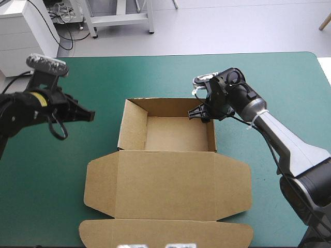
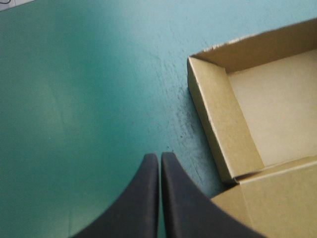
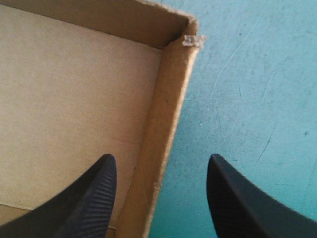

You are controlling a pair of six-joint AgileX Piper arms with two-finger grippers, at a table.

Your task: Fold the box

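Observation:
The brown box (image 1: 168, 133) stands mid-table as an open tray with its walls raised. Its lid (image 1: 165, 186) lies flat toward the near edge, flaps spread. My right gripper (image 1: 199, 112) is open and straddles the tray's right wall near the far right corner. In the right wrist view one finger of the right gripper (image 3: 161, 161) is inside the tray and the other outside, with the wall (image 3: 168, 99) between them. My left gripper (image 1: 90, 115) is shut and hangs left of the tray, apart from it. In the left wrist view the left gripper (image 2: 159, 157) points over the cover beside the box's left wall (image 2: 223, 129).
Bare teal-green cover (image 1: 57, 175) lies to the left of the box, and more to the right (image 1: 289, 93) under the right arm. A small scrap of clear tape (image 3: 193, 40) sticks to the tray's far right corner.

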